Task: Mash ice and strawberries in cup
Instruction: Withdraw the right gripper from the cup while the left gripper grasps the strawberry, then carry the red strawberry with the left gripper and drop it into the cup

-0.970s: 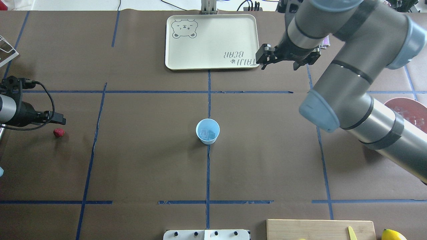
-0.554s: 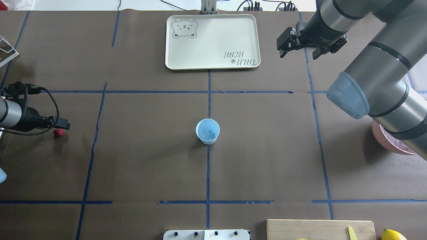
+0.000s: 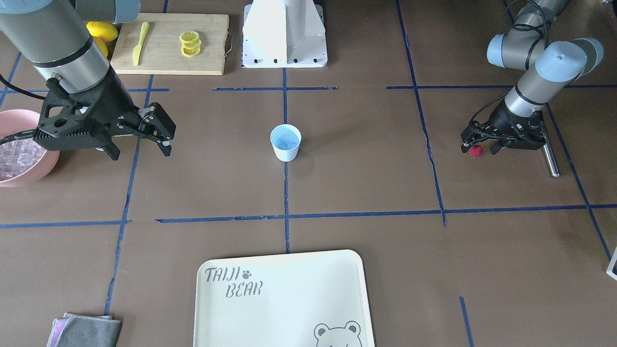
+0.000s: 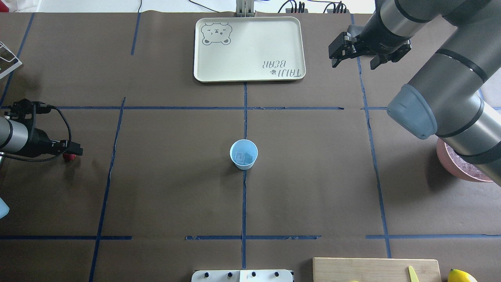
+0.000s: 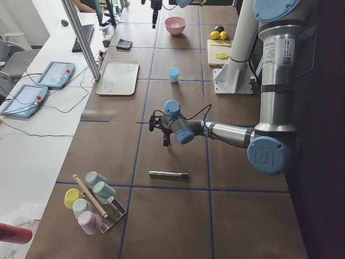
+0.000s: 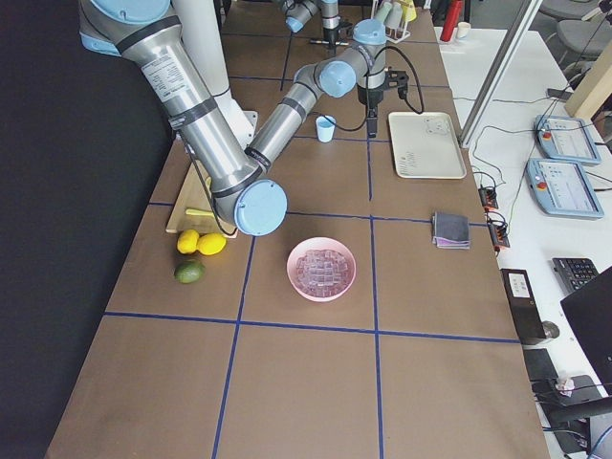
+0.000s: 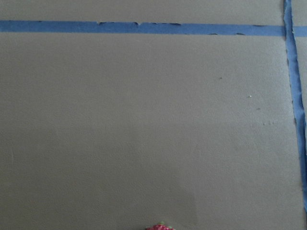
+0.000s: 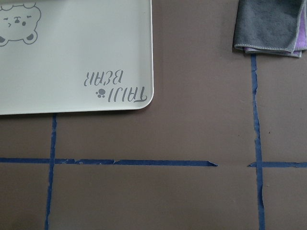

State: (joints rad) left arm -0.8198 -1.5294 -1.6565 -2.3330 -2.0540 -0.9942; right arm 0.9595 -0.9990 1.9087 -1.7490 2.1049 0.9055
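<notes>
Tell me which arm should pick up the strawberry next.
Left. Its gripper hangs right at the strawberry; the right gripper is open and empty, far off near the tray.

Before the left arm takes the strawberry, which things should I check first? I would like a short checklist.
1. Left hand open, astride the strawberry: ok.
2. Fingers touching the berry: cannot tell.
3. Cup upright, ice inside: ok.
4. Table path from strawberry to cup free: ok.
5. Right hand open, empty, away from the cup: ok.
</notes>
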